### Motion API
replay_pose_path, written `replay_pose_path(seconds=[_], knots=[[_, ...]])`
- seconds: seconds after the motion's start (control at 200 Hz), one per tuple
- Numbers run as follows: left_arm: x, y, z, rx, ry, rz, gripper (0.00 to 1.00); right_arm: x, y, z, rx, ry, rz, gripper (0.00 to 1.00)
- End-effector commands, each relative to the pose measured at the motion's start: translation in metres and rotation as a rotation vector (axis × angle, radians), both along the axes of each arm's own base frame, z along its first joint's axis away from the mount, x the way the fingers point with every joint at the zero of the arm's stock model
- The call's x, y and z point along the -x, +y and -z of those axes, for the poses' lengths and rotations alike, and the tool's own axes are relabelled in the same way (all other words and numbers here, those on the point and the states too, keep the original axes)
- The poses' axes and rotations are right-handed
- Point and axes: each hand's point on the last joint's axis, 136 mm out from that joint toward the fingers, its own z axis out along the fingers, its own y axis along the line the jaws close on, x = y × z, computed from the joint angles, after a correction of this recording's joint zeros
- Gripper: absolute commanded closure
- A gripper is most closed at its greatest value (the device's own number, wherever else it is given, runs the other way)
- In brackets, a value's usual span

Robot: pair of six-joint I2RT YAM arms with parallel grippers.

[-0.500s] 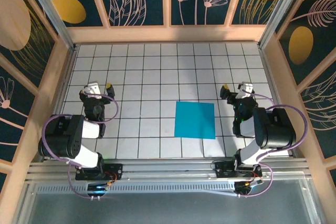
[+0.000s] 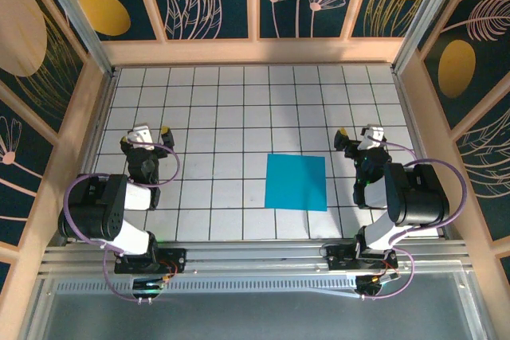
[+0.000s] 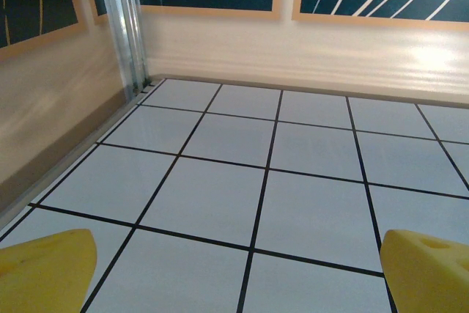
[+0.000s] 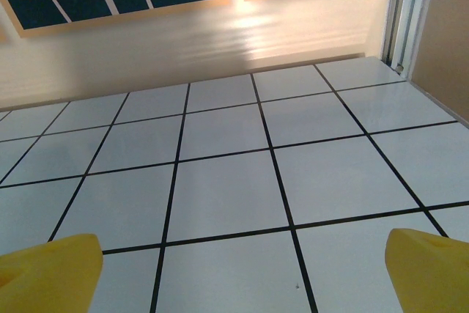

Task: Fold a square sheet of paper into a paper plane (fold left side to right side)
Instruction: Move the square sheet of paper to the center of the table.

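While you read the top view, locate the square sheet of paper [image 2: 296,181] lying flat and unfolded on the tiled table [image 2: 207,101], toward 4 o'clock from the table centre. The left gripper [image 2: 145,134] sits well apart from it, at the sheet's 9 o'clock. The right gripper [image 2: 360,137] sits nearer, at its 2 o'clock. Neither touches the sheet. In each wrist view the yellow fingertips [image 3: 44,269] stand spread wide over bare tiles, so read both grippers as released.
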Motion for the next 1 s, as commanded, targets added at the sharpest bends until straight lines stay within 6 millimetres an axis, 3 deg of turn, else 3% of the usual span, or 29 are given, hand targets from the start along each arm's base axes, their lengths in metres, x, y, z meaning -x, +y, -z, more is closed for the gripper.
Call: replay_pose_path(seconds=[0.0,0.485,0.576,0.666,0.816,0.996], knots=[[-0.003,-0.001,-0.008,0.018,-0.030,0.007,0.01,-0.005,-0.001,-0.010,-0.006,-0.031,-0.003,0.01],[-0.003,-0.001,-0.008,0.018,-0.032,0.007,0.01,-0.003,-0.002,-0.010,-0.014,-0.034,0.000,0.01],[-0.003,0.001,-0.011,0.019,-0.030,0.000,0.01,0.003,-0.007,-0.018,-0.024,-0.065,0.027,0.01],[-0.004,0.005,-0.024,0.023,-0.015,-0.025,0.01,0.008,-0.010,-0.033,-0.023,-0.088,0.047,0.01],[0.004,0.006,-0.063,0.077,-0.075,-0.039,0.01,0.011,-0.014,-0.060,-0.089,-0.082,0.074,0.01],[0.012,-0.011,-0.090,0.292,-0.012,0.035,0.01,0.007,0.006,-0.081,-0.274,0.052,-0.006,0.01]])
